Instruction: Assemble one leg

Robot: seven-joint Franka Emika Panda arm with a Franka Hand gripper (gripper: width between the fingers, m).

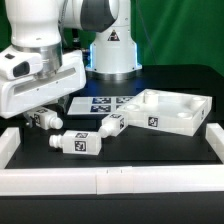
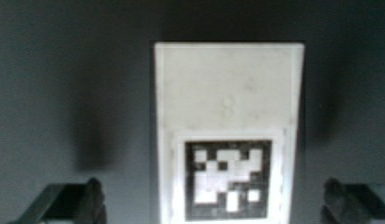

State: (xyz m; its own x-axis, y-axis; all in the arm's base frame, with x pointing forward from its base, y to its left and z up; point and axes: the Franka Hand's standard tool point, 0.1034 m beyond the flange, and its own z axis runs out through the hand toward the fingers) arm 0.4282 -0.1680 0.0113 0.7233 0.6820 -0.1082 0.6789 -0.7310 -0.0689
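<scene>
**A:** Nearest first: how do we stand at our black two-finger claw [image 2: 214, 202]?

**B:** Released. Its dark fingertips [image 2: 72, 200] are spread wide. The stubby white plastic leg [image 2: 230, 110] with the black-and-white square tag lies directly below the claw, between the fingers. As far as we can tell it touches neither.

**A:** And its long axis?

**B:** It runs across the line from finger to finger, so closing would pinch it across its narrow width. We judge that we are already down low.

**A:** What can't we make out?

**B:** The wrist view is blurred and one end of the leg runs out of the frame. So we can't say which end is the narrower one. In the exterior view the white arm housing [image 1: 40, 80] overhangs the claw and hides part of the leg.

**A:** Farther out?

**B:** On the black table [image 1: 150, 150], a second leg [image 1: 80, 141] lies near the claw, toward the exterior view's right. A third leg [image 1: 114, 123] lies beyond it, just beside the big white square tray-like panel [image 1: 175, 112]. The flat white marker board [image 1: 105, 102] lies behind those. We see no fourth leg.
</scene>
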